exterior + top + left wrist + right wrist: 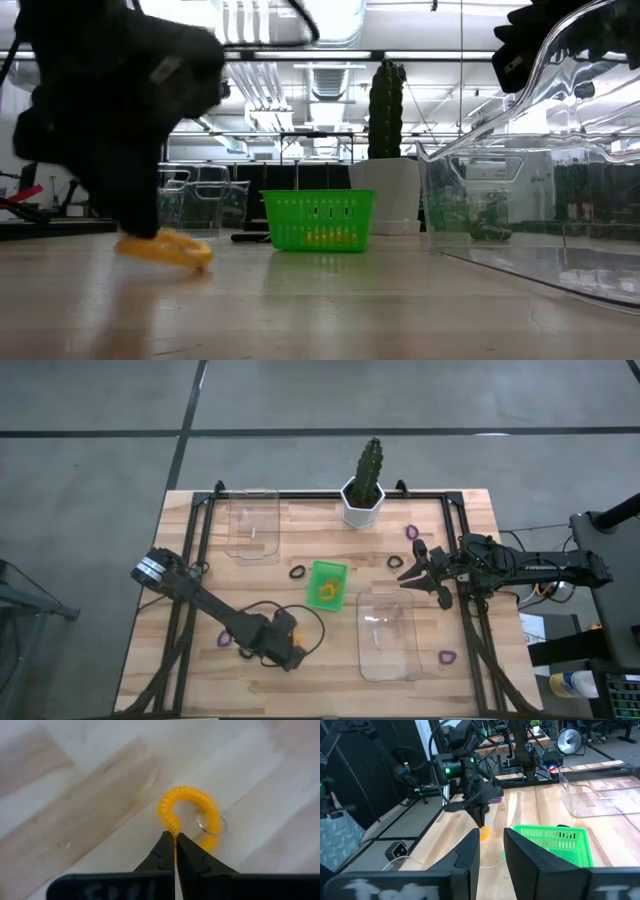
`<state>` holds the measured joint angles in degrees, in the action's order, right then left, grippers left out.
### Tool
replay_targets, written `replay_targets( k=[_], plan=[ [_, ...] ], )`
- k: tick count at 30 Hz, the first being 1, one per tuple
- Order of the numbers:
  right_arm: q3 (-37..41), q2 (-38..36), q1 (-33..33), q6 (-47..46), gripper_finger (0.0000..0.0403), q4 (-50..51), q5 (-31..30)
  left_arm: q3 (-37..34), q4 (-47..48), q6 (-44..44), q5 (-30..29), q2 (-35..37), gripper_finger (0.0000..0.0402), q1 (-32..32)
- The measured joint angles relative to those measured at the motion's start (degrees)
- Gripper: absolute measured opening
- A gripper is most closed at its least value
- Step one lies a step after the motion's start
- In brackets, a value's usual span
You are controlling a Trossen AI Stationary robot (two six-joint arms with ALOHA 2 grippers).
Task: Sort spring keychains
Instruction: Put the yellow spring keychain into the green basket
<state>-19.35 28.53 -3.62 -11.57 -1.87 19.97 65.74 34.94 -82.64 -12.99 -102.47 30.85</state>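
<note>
Overhead view: left gripper [291,657] sits low at the table's near left, over an orange keychain whose coil peeps out beside the wrist. Right gripper [409,574] hangs with its fingers partly open and empty, just right of the green bin [326,584], which already holds orange coils. Other keychains lie loose: a black one [297,572] left of the bin, a purple one [411,532] near the cactus pot [362,503], another purple [447,656] by the near clear tray [388,632], one more purple [223,640] by the left arm.

Table-level view: the orange keychain [165,248] lies flat on the wood under the left gripper, well short of the bin [317,219].

Left wrist view: the fingers [192,858] are pinched nearly together on the coil's near edge; the orange keychain [191,816] carries a thin metal ring [212,826]. It looks light, springy and soft, likely to flex or swing when lifted, so a firm nip across the coil wall, away from the ring, seems best.

Right wrist view: the open fingers [470,850] frame the bin [555,843] and the left arm.
</note>
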Motion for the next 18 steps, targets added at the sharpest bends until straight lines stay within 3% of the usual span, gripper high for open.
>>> replay_targets(
  k=[11,18],
  plan=[
    [0.00,0.00,-0.02,0.00,0.0069,0.04,0.00,0.13,-0.14,1.83,-5.79,4.64,0.0000,0.02],
    [0.00,0.00,0.00,0.02,0.0080,0.15,-0.02,0.13,-4.71,13.04,-14.76,10.45,0.0000,0.02]
  ],
)
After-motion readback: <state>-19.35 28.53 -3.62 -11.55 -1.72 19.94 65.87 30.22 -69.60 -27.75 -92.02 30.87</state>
